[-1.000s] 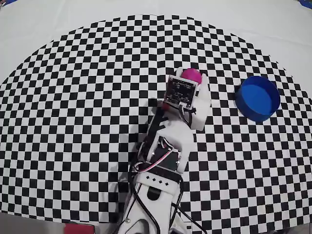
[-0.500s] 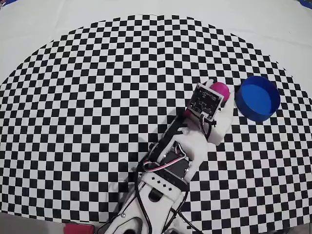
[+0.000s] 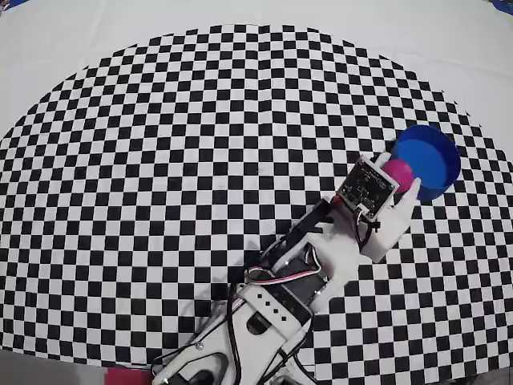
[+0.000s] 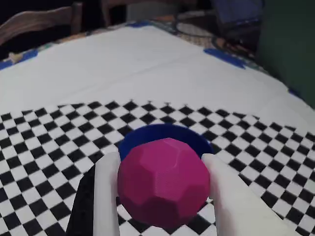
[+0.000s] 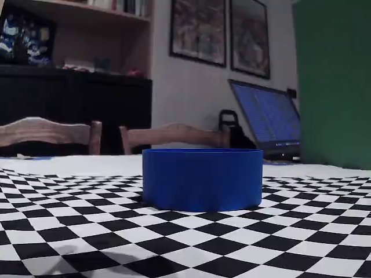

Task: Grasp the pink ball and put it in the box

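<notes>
The end effector [image 4: 162,196] was clamped on the pink ball [image 4: 164,183], its white fingers [image 4: 106,191] pressed to both sides. In the overhead view a circuit board hid part of the ball [image 3: 399,174], which sat at the near-left rim of the box [image 3: 429,156]. In the wrist view the ball covered most of the box [image 4: 160,135]. The fixed view showed only the box [image 5: 202,177] on the checkered table [image 5: 174,234], with open squares around it.

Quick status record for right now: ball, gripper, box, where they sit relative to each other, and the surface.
ball: pink ball, held between the gripper's two white fingers
gripper: gripper shut on the ball
box: round blue box, open top, upright on the mat
relation: in the overhead view the ball sits at the box's near-left rim, not yet inside
surface: black-and-white checkered mat
</notes>
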`<action>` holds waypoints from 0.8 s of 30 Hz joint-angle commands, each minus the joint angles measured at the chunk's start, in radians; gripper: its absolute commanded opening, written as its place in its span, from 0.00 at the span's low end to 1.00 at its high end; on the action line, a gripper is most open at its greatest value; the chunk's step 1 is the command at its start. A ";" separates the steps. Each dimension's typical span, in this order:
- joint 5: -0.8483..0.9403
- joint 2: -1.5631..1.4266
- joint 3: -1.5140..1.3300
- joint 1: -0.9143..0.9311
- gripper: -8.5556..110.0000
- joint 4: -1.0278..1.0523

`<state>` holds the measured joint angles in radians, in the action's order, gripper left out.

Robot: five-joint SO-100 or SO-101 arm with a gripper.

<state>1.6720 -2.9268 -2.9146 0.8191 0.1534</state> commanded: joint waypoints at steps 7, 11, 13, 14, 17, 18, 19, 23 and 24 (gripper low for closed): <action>-0.008 0.110 0.069 0.035 0.07 -0.003; -0.008 0.129 0.084 0.038 0.07 -0.006; -0.008 0.144 0.097 0.038 0.07 -0.006; -0.008 0.156 0.106 0.038 0.07 -0.006; -0.008 0.204 0.132 0.037 0.07 -0.025; -0.008 0.221 0.140 0.034 0.07 -0.034; -0.008 0.239 0.149 0.032 0.07 -0.046; -0.008 0.282 0.173 0.029 0.07 -0.057; -0.008 0.295 0.176 0.029 0.07 -0.064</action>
<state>1.6720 -2.6538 -2.7980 0.8483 0.1150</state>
